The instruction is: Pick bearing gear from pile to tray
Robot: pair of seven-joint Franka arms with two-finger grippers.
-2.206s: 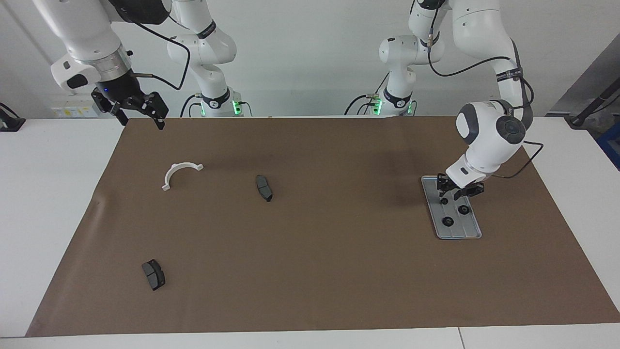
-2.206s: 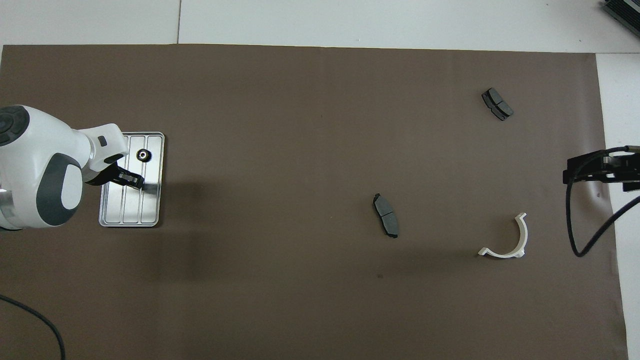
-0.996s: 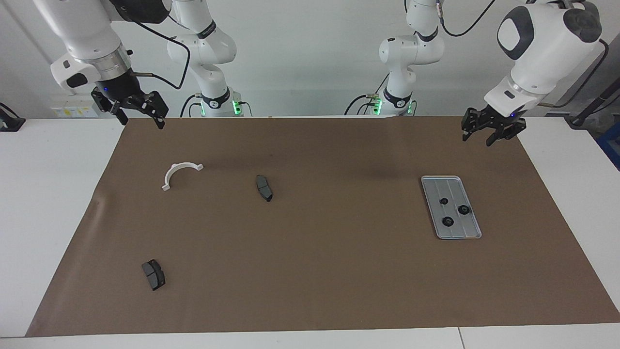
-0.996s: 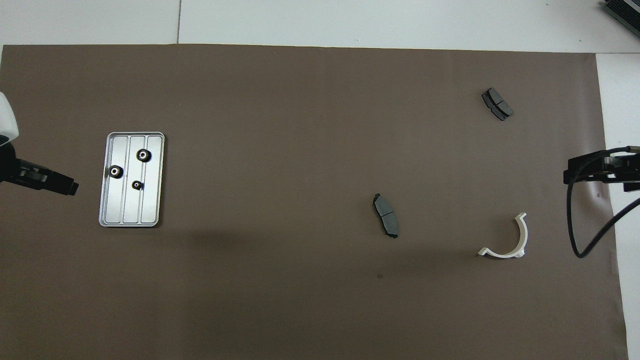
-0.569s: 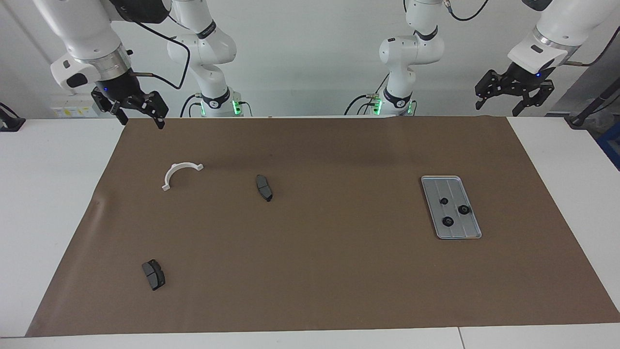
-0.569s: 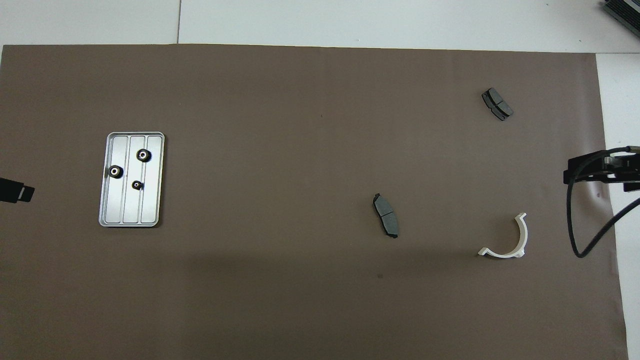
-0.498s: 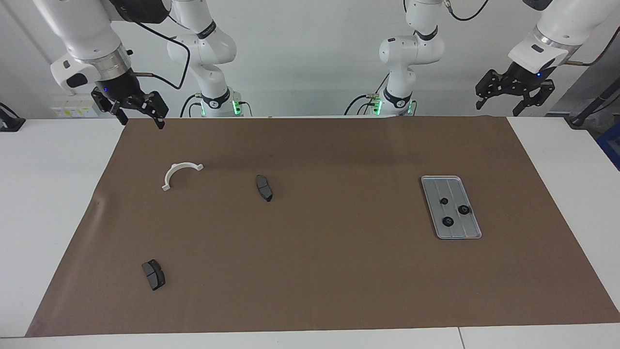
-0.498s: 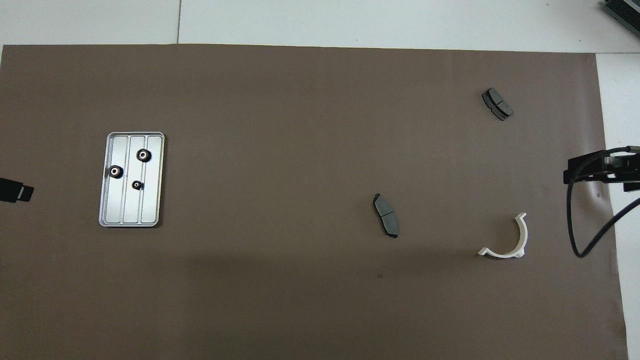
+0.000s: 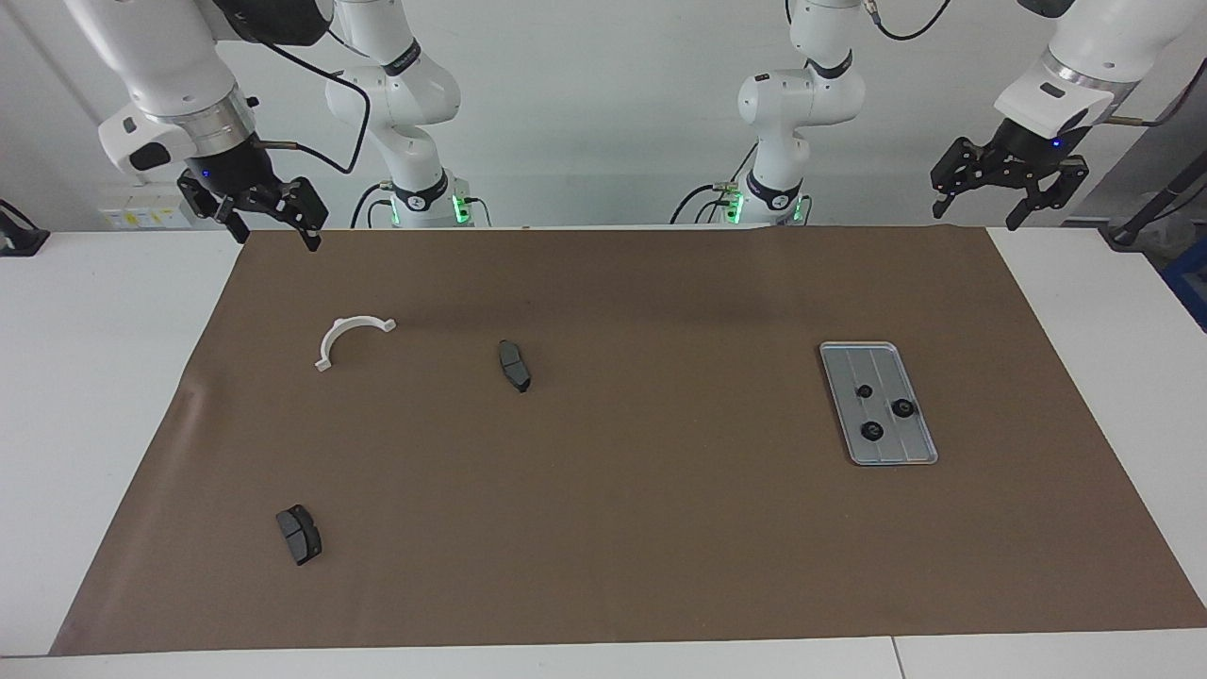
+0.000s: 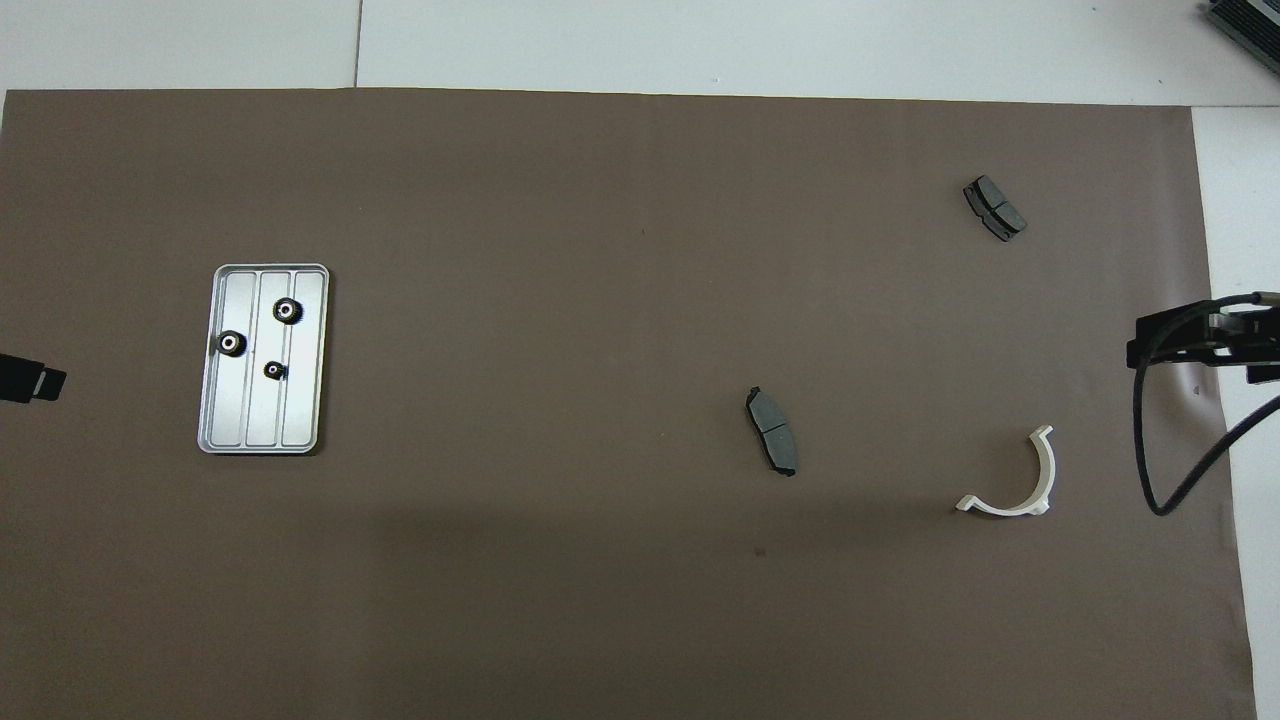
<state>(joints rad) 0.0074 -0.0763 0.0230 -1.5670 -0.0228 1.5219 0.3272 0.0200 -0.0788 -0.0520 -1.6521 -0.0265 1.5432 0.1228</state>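
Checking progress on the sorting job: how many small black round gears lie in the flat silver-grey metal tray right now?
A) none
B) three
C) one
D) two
B: three small black round gears lie inside the flat silver-grey metal tray, none on the brown mat around it.

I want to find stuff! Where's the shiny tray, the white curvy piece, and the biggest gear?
tray (image 10: 301, 420), overhead view, bare floor near its corner.
white bracket (image 10: 1043, 478), overhead view, middle of its arc.
biggest gear (image 10: 288, 311), overhead view, its hub.
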